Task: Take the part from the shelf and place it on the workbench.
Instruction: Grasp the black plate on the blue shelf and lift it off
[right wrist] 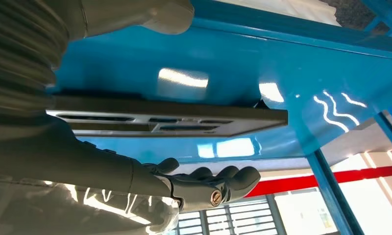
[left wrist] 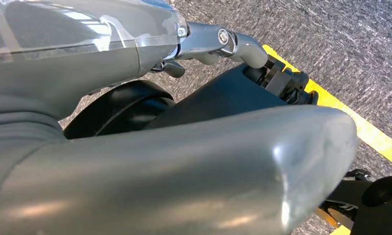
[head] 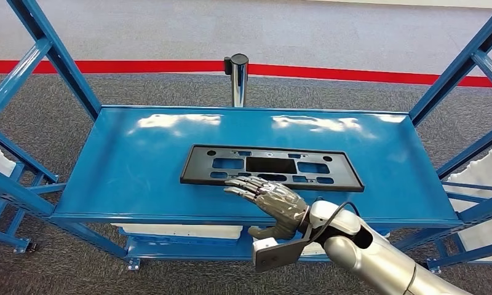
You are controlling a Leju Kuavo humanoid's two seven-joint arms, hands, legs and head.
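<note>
The right hand [head: 273, 203] reaches over the front edge of the blue shelf [head: 139, 178] with its fingers [head: 246, 187] stretched out and apart, holding nothing; the fingertips lie at the near edge of the black part [head: 271, 166], and I cannot tell if they touch it. The part lies flat in the middle of the shelf. The left hand [left wrist: 223, 41] hangs above grey carpet; its fingers are open.

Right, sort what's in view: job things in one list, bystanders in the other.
Job:
black part, flat on the blue shelf
right hand, fingers reaching its near edge

Bystanders:
chrome post behind the shelf
red barrier belt
white bins at the side
</note>
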